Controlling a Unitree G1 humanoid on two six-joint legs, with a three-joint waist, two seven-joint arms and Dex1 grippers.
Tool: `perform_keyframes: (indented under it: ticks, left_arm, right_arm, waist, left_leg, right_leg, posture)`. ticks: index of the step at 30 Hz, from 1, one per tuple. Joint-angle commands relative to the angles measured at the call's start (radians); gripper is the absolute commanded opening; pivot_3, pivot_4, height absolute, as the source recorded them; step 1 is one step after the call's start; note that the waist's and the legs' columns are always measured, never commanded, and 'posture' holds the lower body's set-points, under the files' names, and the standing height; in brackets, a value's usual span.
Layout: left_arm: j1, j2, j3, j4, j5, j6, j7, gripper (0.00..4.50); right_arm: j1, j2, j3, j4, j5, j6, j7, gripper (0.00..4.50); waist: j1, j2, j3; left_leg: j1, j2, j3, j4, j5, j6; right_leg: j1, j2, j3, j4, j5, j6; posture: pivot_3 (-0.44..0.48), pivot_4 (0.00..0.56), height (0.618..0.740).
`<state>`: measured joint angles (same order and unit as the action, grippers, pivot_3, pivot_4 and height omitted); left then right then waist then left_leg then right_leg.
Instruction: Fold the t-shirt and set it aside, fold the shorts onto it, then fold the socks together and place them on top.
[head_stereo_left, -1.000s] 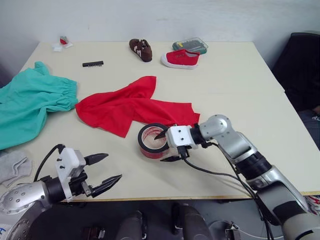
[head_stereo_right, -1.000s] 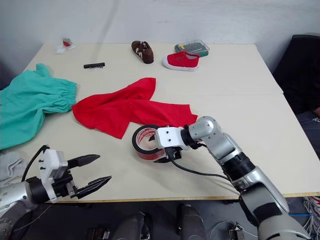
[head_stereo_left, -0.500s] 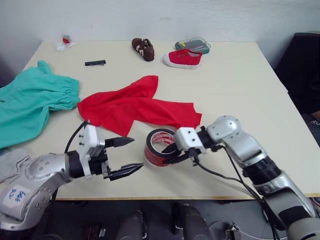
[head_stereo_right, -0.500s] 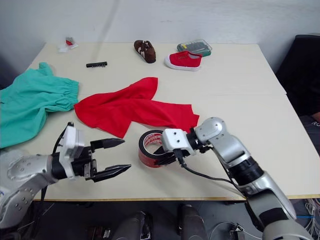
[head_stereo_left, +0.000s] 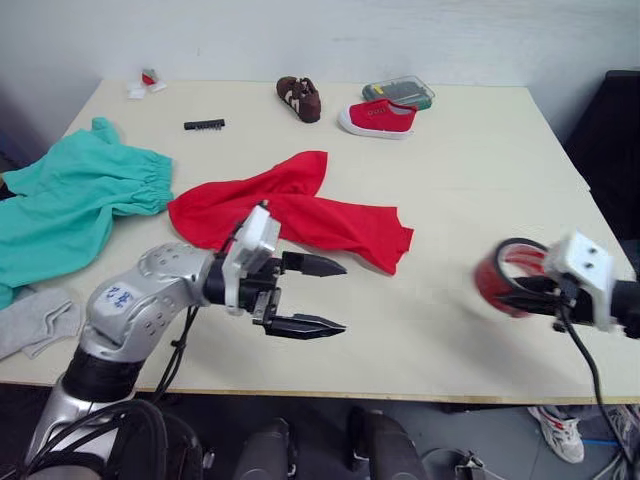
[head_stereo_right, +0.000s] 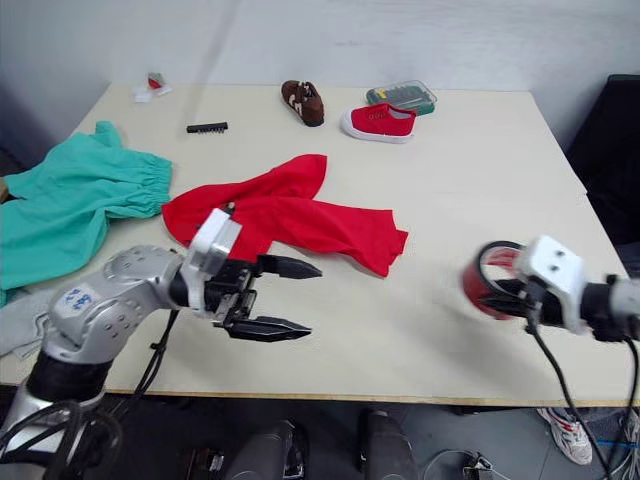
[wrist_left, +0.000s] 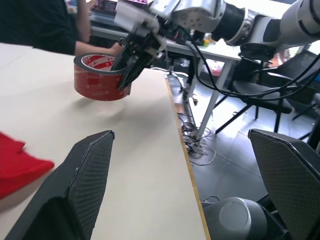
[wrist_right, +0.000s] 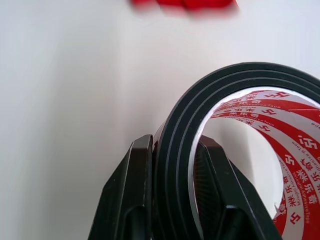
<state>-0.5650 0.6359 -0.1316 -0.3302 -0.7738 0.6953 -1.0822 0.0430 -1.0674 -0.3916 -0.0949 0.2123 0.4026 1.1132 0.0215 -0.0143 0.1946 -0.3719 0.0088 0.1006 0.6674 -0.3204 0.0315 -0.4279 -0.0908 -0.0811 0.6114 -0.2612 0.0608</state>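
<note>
Left gripper (head_stereo_left: 318, 296) reaching in from 8 o'clock over the near middle of the table (head_stereo_left: 470, 170), two black fingers spread wide with nothing between them, pointing toward 3 o'clock. Right gripper (wrist_right: 172, 175) out at 4 o'clock near the table's right edge, fingers pinched on the wall of a red tape roll (head_stereo_left: 502, 277), one finger inside the ring and one outside; roll held up above the tabletop.

T-shirt (head_stereo_left: 290, 212) lying crumpled near the table's centre, just beyond the left gripper's fingertips. Shorts (head_stereo_left: 75, 205) spread at 9 o'clock, hanging partly over the left edge, their gathered waist close beside the t-shirt's left end. Grey socks (head_stereo_left: 35, 320) at 8 o'clock by the near left corner, beside the left arm.

Along the far edge: red canvas shoe (head_stereo_left: 378, 117) and brown shoe (head_stereo_left: 299, 98) at 12 o'clock, a clear box (head_stereo_left: 398, 92) just behind the red shoe, a small black strip (head_stereo_left: 203, 124) at 11 o'clock, a little red-and-white item (head_stereo_left: 145, 82) at the far left corner.
</note>
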Motion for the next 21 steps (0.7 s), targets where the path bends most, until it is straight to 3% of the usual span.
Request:
perform_keyframes:
  ticks: [1, 7, 21]
  left_arm:
    - [-0.040, -0.017, -0.013, 0.029, 0.034, -0.039, -0.038, 4.50]
    - [-0.046, -0.029, -0.010, 0.051, 0.062, -0.050, -0.060, 4.50]
    - [-0.024, -0.027, 0.001, 0.033, 0.085, -0.058, -0.054, 4.50]
  right_arm:
    - [-0.002, 0.017, -0.049, 0.081, -0.044, -0.092, -0.090, 0.71]
    - [0.027, 0.029, -0.034, 0.173, -0.096, -0.131, -0.175, 0.71]
    - [0.236, 0.021, -0.219, 0.237, -0.048, -0.107, -0.148, 0.71]
  waist:
    - [-0.006, 0.000, 0.000]
    - [-0.011, 0.001, 0.000]
    - [0.003, 0.001, 0.000]
  left_leg:
    - [0.001, 0.000, 0.001, 0.000, 0.000, 0.000]
    - [0.002, 0.004, 0.002, 0.000, 0.003, -0.004]
    - [0.002, 0.004, 0.000, 0.000, 0.003, -0.005]
  right_leg:
    - [0.000, 0.000, 0.002, 0.001, 0.000, 0.000]
    - [0.000, 0.006, 0.005, 0.002, 0.000, 0.000]
    - [0.001, 0.008, 0.007, 0.000, 0.000, 0.000]
  posture:
    - [0.000, 0.150, 0.740]
    - [0.000, 0.150, 0.740]
    - [0.000, 0.150, 0.740]
